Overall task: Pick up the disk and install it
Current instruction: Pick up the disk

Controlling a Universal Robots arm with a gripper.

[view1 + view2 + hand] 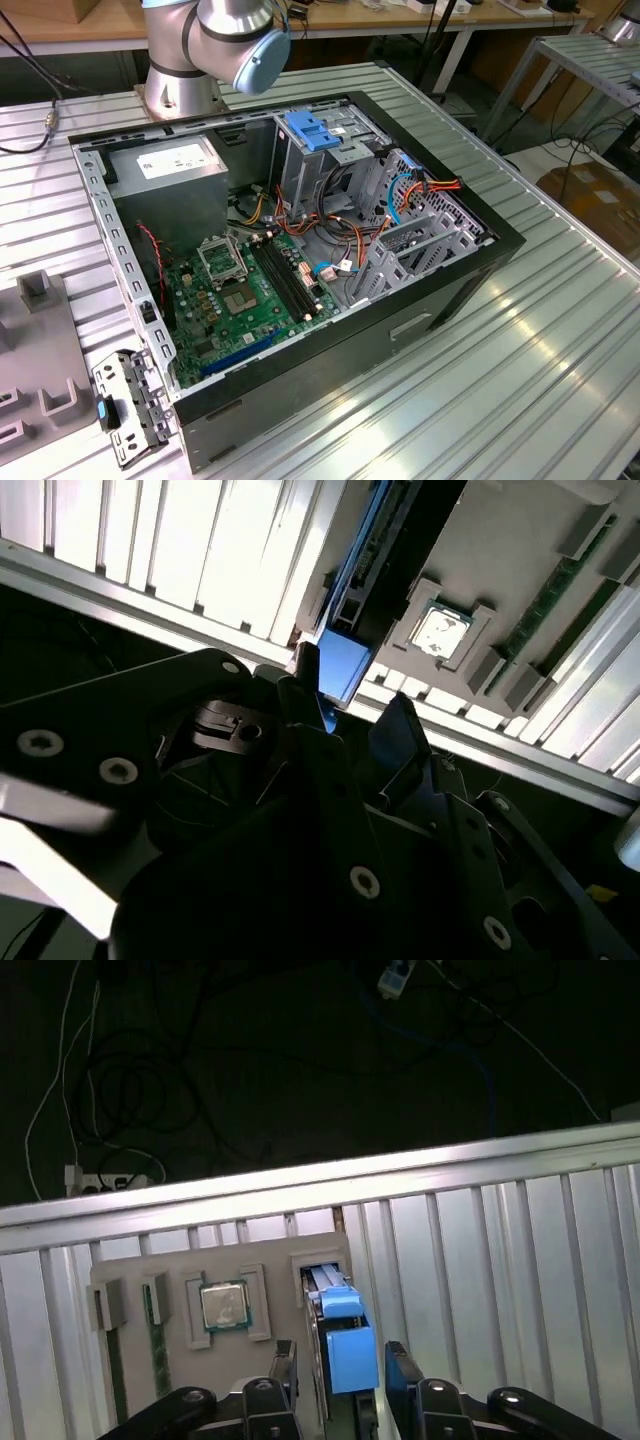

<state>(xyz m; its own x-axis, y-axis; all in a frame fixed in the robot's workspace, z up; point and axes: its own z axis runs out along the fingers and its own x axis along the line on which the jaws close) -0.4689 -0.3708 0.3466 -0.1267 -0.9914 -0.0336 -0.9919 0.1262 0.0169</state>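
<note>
The disk [345, 1345] stands on edge in a slot of the grey fixture plate [270, 1260], its bright blue carrier end facing the camera in the first wrist view. My gripper [340, 1365] is open and straddles it, one dark finger [284, 1360] on each side with a small gap on either side. The second wrist view has the same blue end of the disk [343, 665] between the two fingertips [400, 725] of the gripper [352, 695]. In the exterior view the open computer case [470, 270] lies on the ribbed metal table.
The fixture plate also holds a processor chip [224, 1305] and memory sticks [155, 1350]. Inside the case are the motherboard [250, 290], a grey metal power supply box and cables. A grey perforated bracket [125, 405] lies by the case. The arm's base [185, 80] stands behind it.
</note>
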